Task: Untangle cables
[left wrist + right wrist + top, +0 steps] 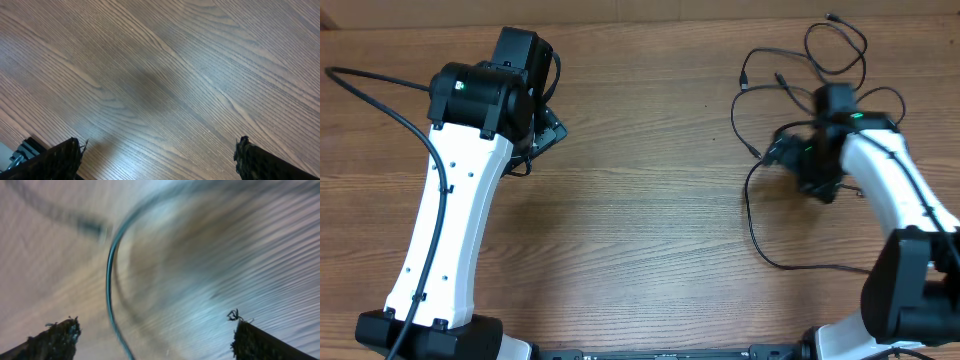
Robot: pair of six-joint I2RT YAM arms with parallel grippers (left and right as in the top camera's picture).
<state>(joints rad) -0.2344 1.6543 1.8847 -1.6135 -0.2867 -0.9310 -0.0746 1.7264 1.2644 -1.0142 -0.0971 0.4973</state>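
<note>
On wood-grain table (640, 250), tangled black cables (748, 205) far right

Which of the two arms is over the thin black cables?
The right arm: the right end effector, open, hangs over the cables; the left end effector faces only bare table.

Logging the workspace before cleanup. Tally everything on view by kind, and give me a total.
Robot arms: 2 (left arm, right arm)
Thin black cable tangle: 1, strand count cannot be told
Wooden table: 1
Total: 4
</note>
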